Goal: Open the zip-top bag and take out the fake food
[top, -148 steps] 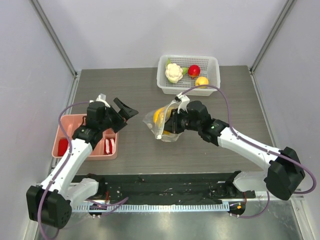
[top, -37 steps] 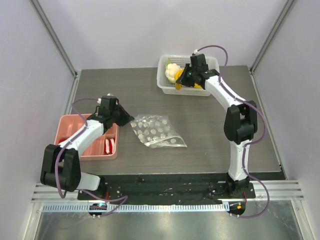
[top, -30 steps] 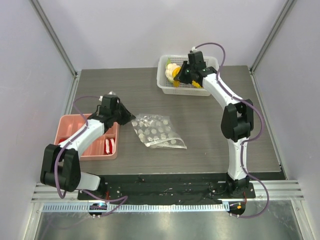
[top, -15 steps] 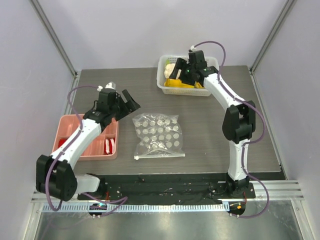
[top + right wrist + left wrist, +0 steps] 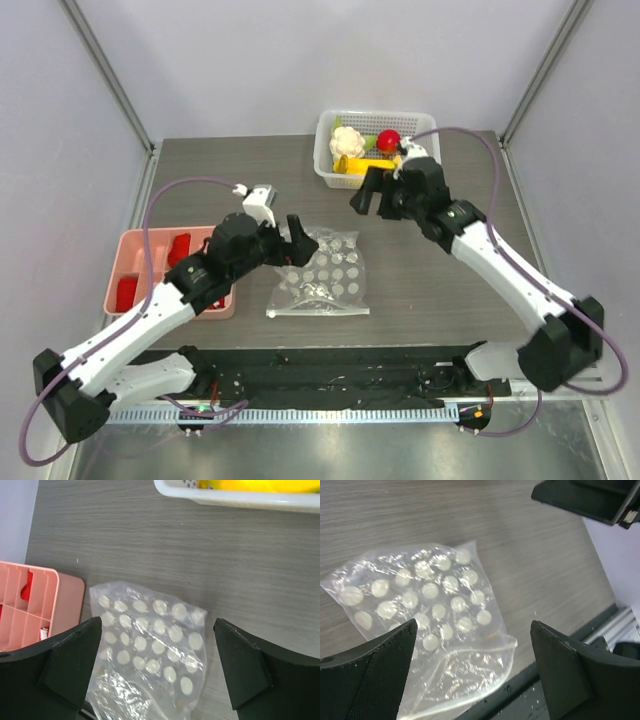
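Note:
The zip-top bag (image 5: 322, 272) lies flat on the table, clear with pale round dots, its mouth toward the near edge. It also shows in the left wrist view (image 5: 430, 605) and the right wrist view (image 5: 150, 647). The fake food sits in the white basket (image 5: 428, 128): cauliflower (image 5: 347, 140), red fruit (image 5: 388, 140) and banana bunch (image 5: 360, 165). My left gripper (image 5: 290, 245) hovers open at the bag's left edge, with nothing between its fingers (image 5: 380, 670). My right gripper (image 5: 372, 200) hangs open between basket and bag, holding nothing.
A pink tray (image 5: 150, 245) with red pieces stands at the left, just beside the bag (image 5: 35, 600). The basket's rim (image 5: 240, 497) and the yellow banana (image 5: 260, 484) cross the top of the right wrist view. A black rail runs along the near table edge.
Both grippers opened. The left one let go of the bag, which settled flat. The right one dropped the banana in the basket and swung back toward the bag.

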